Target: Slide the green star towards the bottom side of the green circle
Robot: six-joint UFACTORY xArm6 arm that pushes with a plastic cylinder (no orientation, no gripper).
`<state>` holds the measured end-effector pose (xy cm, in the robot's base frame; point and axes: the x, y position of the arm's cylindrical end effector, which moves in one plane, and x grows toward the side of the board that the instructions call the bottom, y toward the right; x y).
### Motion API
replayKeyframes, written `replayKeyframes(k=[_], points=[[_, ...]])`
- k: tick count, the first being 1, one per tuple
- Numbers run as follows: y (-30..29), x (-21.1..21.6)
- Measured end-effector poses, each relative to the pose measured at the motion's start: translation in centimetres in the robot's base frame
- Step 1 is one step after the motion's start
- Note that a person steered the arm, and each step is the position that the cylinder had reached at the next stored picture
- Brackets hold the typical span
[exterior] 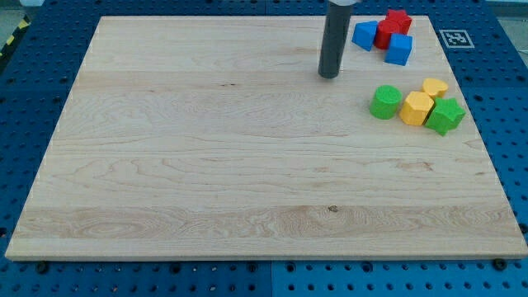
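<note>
My tip (330,75) rested left of the green circle (385,101); the green star (446,115) sat far right, two yellow blocks (417,108) between.

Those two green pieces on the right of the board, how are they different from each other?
The green circle is a smooth round cylinder; the green star has a notched, pointed outline. The green circle lies left of the two yellow blocks, the green star to their right and slightly lower. The green circle is nearer my tip. Both are the same green and look similar in size.
</note>
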<state>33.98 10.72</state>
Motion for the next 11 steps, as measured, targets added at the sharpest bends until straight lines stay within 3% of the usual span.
replayKeyframes(k=[3, 4, 5, 11], points=[[13.8, 0.0], [18.9, 2.3], [19.9, 6.0], [9.5, 14.9]])
